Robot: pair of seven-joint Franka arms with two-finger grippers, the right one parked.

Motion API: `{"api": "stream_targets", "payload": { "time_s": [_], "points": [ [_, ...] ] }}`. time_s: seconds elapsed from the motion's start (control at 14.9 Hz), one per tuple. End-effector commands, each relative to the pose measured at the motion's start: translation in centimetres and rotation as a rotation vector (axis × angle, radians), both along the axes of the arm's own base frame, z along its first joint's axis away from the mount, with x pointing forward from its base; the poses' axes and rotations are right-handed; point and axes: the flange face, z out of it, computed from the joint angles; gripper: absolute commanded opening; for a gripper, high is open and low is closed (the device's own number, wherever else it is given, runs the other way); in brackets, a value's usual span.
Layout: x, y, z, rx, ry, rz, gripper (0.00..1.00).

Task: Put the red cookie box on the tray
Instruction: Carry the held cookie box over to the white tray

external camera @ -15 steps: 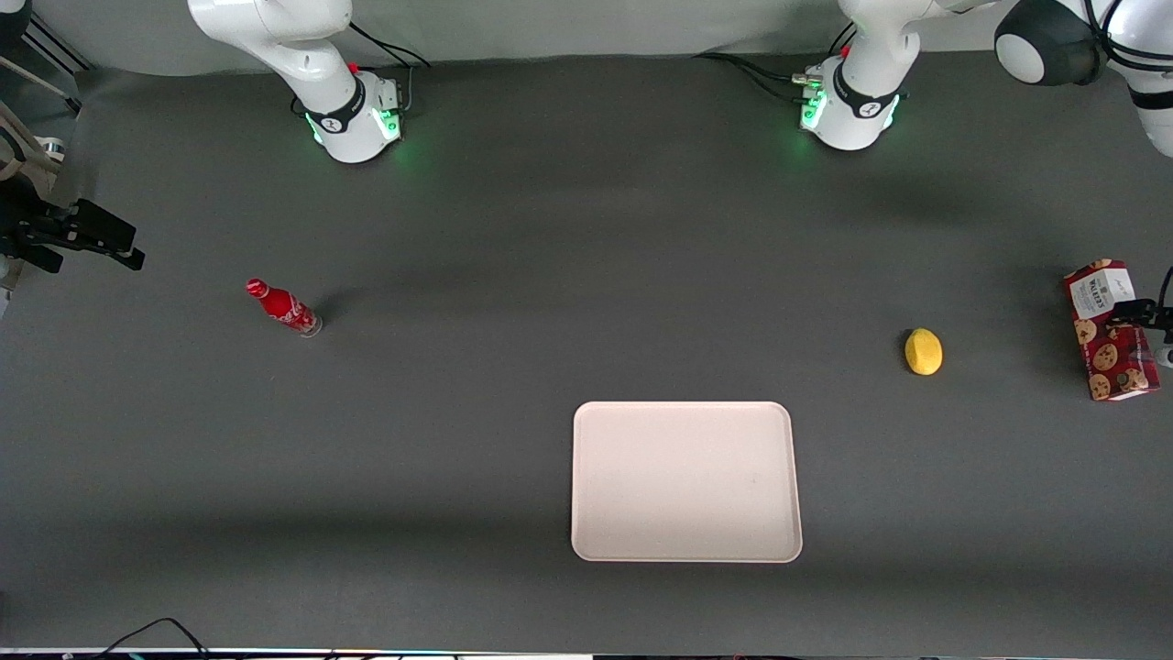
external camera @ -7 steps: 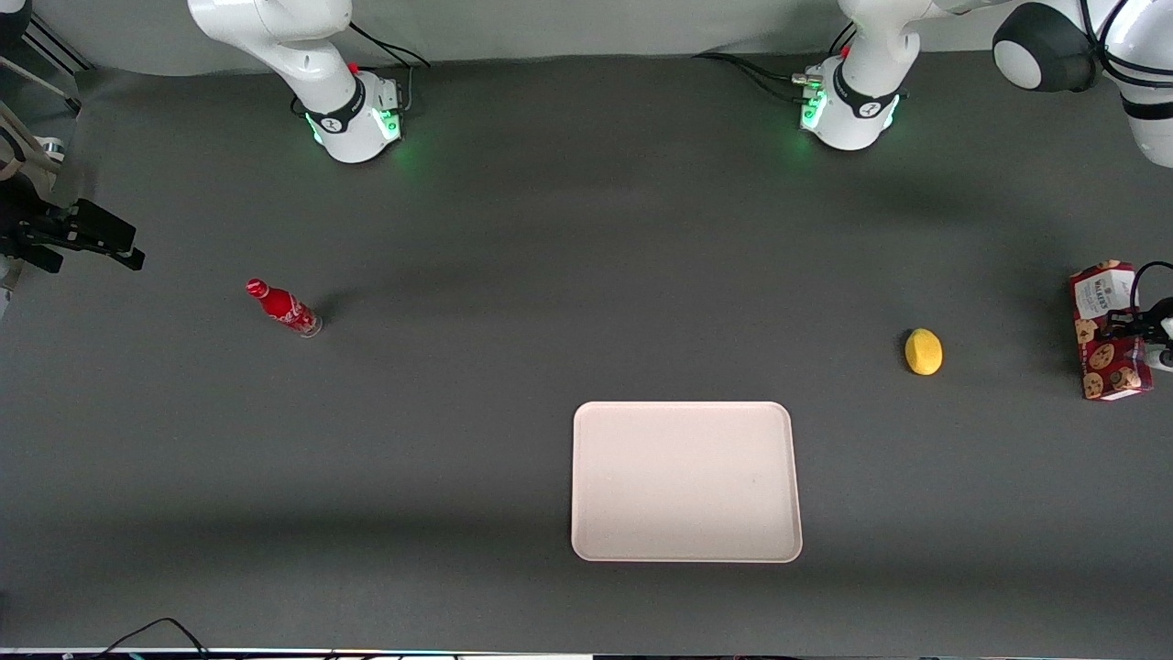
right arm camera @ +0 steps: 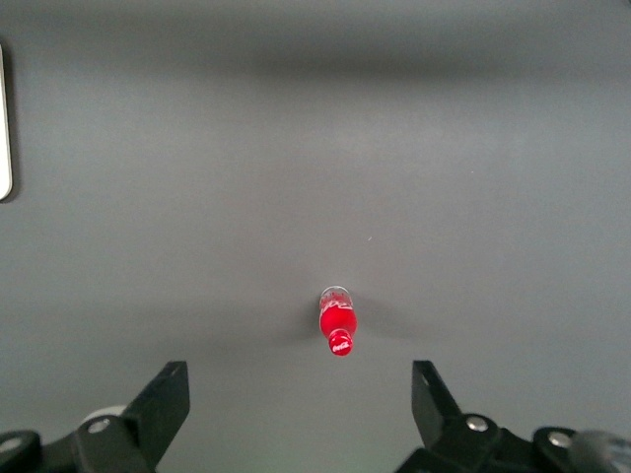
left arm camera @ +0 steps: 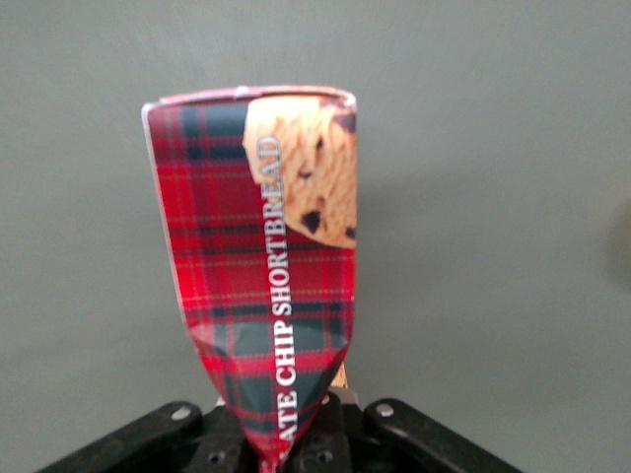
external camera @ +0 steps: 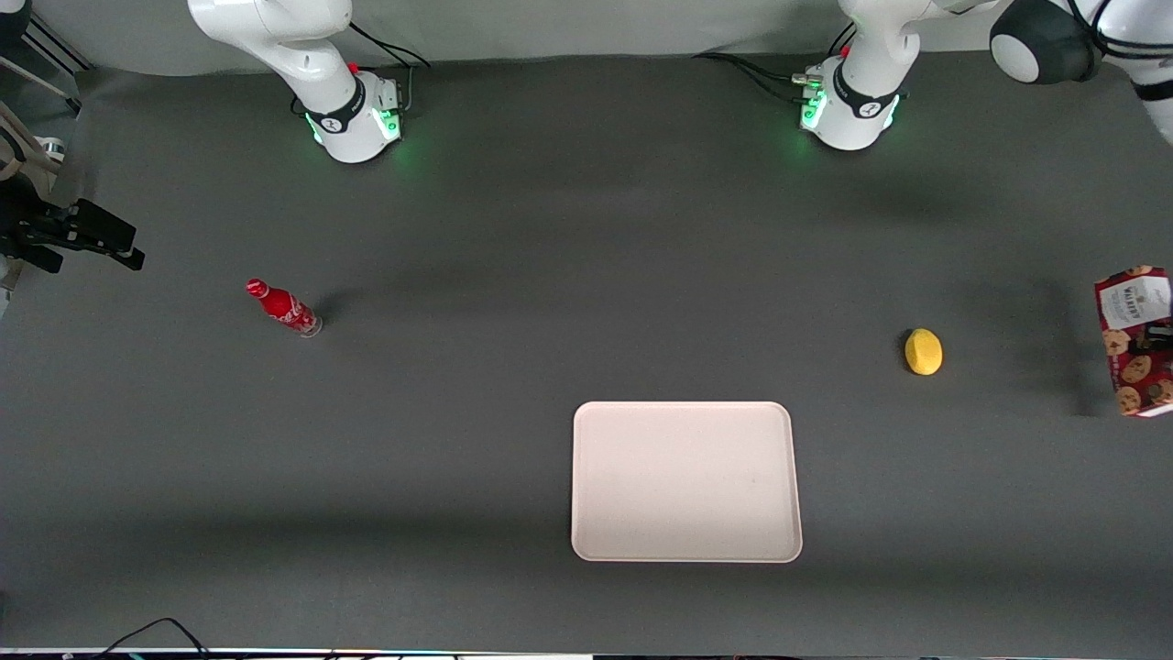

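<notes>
The red cookie box (external camera: 1134, 341) hangs at the working arm's end of the table, lifted above the mat, with its shadow beside it. In the left wrist view the box (left arm camera: 261, 256) shows red tartan and a cookie print. My left gripper (left arm camera: 286, 439) is shut on its pinched, creased end. The pale pinkish-white tray (external camera: 685, 481) lies flat near the front camera, far from the box and nothing lies on it. In the front view the gripper is almost wholly past the picture's edge.
A yellow lemon (external camera: 923, 351) lies on the mat between the box and the tray, farther from the front camera than the tray. A small red soda bottle (external camera: 284, 309) stands toward the parked arm's end; it also shows in the right wrist view (right arm camera: 336, 323).
The box has tipped and risen off the mat in my gripper and shifted toward the working arm's end of the table. Tray, lemon and bottle have not moved.
</notes>
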Motion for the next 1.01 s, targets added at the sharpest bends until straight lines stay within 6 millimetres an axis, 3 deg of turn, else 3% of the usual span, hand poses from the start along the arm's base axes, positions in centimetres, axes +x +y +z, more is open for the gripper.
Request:
{"api": "stream_targets", "payload": {
  "time_s": [0.0,0.2,0.4,0.54,0.74,0.88,0.94],
  "points": [
    [4.6,-5.3,11.8,0.071,0.048,0.051,0.00],
    [6.2,-10.7,19.2,0.064,0.066,0.092,0.00],
    [7.7,-19.6,22.9,0.021,0.099,0.178,0.00],
    [8.9,-27.8,23.5,-0.013,0.108,0.219,0.00],
    [10.1,-40.1,21.8,0.026,0.125,0.228,0.00],
    [10.8,-46.0,20.1,0.035,0.082,0.222,0.00],
    [11.2,-48.1,18.3,0.032,0.074,0.222,0.00]
  ]
}}
